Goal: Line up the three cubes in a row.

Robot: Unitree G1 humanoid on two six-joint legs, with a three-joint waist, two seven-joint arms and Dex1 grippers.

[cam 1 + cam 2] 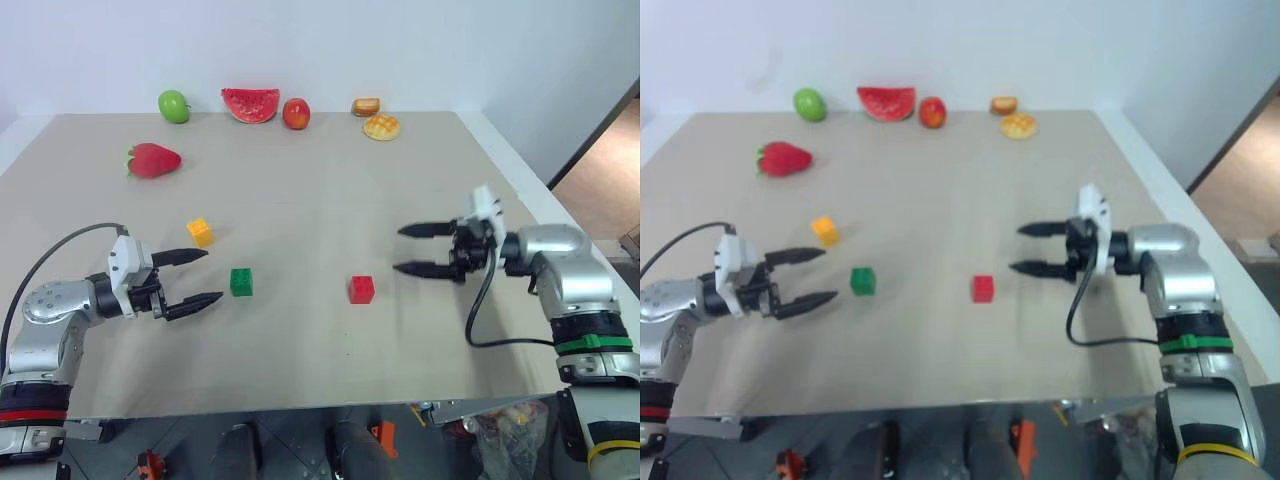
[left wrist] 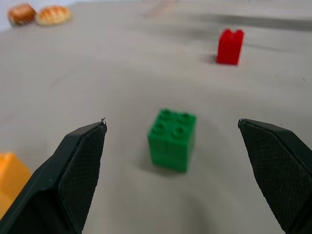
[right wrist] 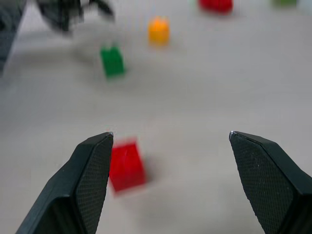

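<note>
Three small studded cubes lie on the tan table [image 1: 320, 190]. The yellow-orange cube [image 1: 200, 232] sits left of centre. The green cube [image 1: 241, 282] is a little nearer and to its right. The red cube [image 1: 361, 289] rests alone at mid-table. My left gripper [image 1: 205, 276] hovers open just left of the green cube, nothing between its fingers; the left wrist view shows the green cube [image 2: 172, 139] ahead of its spread fingers. My right gripper [image 1: 411, 250] stands open to the right of the red cube and above the table, apart from it.
Toy foods line the far edge: a green apple [image 1: 174, 106], a watermelon slice [image 1: 250, 104], a red fruit [image 1: 296, 113] and two pastries [image 1: 374, 117]. A toy strawberry [image 1: 153, 160] lies at the far left. The table's right edge is close behind my right arm.
</note>
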